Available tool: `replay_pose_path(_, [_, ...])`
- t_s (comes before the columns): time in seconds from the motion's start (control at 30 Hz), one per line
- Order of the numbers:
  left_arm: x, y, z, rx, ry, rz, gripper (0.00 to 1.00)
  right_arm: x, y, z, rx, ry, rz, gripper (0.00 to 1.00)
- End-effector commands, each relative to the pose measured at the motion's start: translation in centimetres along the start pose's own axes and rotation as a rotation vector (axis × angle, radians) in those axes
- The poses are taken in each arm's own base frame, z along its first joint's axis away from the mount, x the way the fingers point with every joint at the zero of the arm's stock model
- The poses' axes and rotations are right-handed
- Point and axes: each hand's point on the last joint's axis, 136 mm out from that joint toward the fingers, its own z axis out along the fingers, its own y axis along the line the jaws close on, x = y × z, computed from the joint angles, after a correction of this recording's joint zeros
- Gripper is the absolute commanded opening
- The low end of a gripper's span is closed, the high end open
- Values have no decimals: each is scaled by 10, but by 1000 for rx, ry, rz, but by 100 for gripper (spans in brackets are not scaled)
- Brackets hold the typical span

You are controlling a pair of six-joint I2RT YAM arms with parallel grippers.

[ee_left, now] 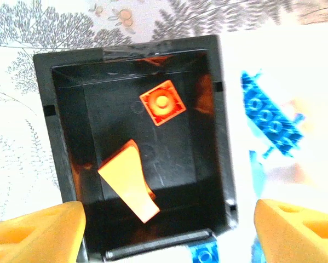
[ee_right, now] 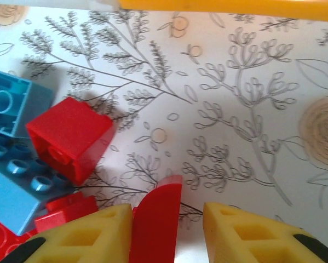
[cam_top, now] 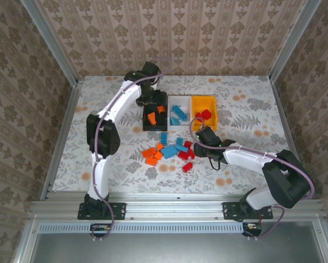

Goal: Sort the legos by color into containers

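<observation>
The left gripper (ee_left: 169,233) hangs released, fingers wide, over the black bin (ee_left: 58,137) — two orange bricks (ee_left: 162,102) lie inside. The right gripper (ee_right: 166,213) straddles a red brick (ee_right: 157,222) on the table (ee_right: 251,109) — touching one finger, not clamped.

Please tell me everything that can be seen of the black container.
The black container is a small, open, rectangular bin of glossy, hard-looking plastic. It stands upright on the patterned table, at the left end of the row, close beside the white container. On its floor lie an upside-down orange square brick and an orange sloped piece. Its walls reflect them.
</observation>
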Motion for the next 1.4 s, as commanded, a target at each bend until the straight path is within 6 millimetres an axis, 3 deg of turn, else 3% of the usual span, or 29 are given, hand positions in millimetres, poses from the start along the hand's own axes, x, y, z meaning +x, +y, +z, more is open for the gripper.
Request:
replay_pose_path(0.0, [10, -16, -45, 53, -26, 45, 83, 1, -19, -13, 61, -20, 17, 40])
replay_pose_path(0.3, [43, -16, -72, 111, -36, 45, 84, -4, -1, -8, -15, 1, 29, 48])
replay_pose_path(0.4, [53, -16, -79, 137, -54, 38, 84, 5, -1, 4, -1, 48, 27, 49])
replay_pose_path(0.6, [65, -10, -89, 161, -84, 26, 85, 11, 0, 16, 19, 87, 16, 37])
replay_pose_path(0.73, [68, -8, -91, 186, -99, 13, 85, -1, -2, 6, 24, 42, 10, 29])
replay_pose_path(0.97, [68, -3, -90, 213, -96, -12, 85, -15, 0, -8, 21, 12, 0, 24])
replay_pose_path(1.07, [66, -2, -94, 221, -118, -19, 85, -36, 4, -30, -4, -65, 11, 24])
replay_pose_path(1.2, [67, -1, -87, 241, -104, -52, 85, -95, -2, -63, 44, -201, -10, 25])
replay_pose_path(1.27, [70, -5, -78, 281, -74, -79, 85, -121, -8, -66, 73, -231, -11, 25])
replay_pose_path(1.37, [78, -32, -68, 430, -7, -111, 85, -154, -21, -43, 124, -215, 1, 25])
